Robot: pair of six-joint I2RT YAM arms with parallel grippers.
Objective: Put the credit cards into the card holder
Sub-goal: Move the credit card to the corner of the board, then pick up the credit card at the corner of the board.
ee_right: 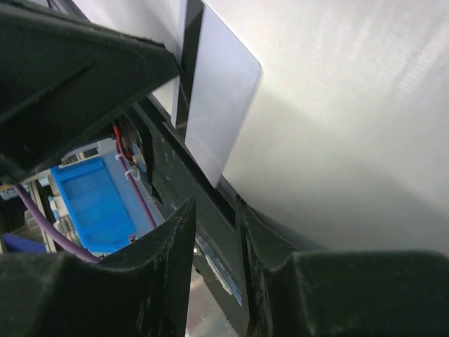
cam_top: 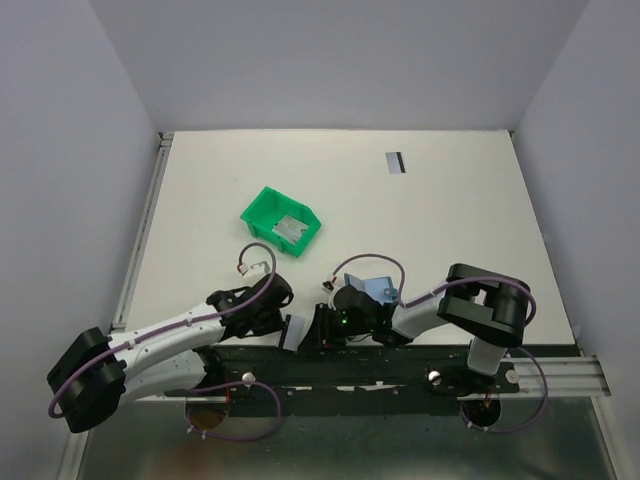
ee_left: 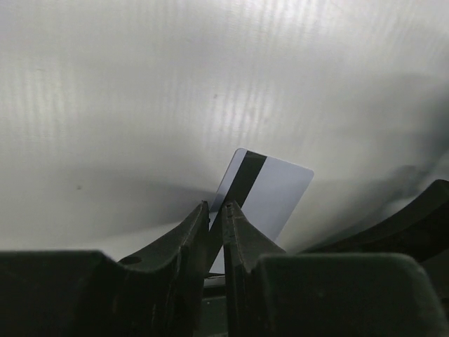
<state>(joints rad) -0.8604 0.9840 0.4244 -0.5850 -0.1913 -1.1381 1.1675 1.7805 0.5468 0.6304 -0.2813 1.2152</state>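
Alignment governs this step: the left tool (ee_left: 216, 209) pinches one card (ee_left: 270, 193) by its striped end at the near desk (cam_top: 450, 200) edge, the right tool (ee_right: 214, 207) stands narrowly spread and empty beside it, so steer the free edge squarely between the right tool's fingers.

White arms (cam_top: 170, 335), black joints (cam_top: 85, 380), purple cables (cam_top: 370, 262)
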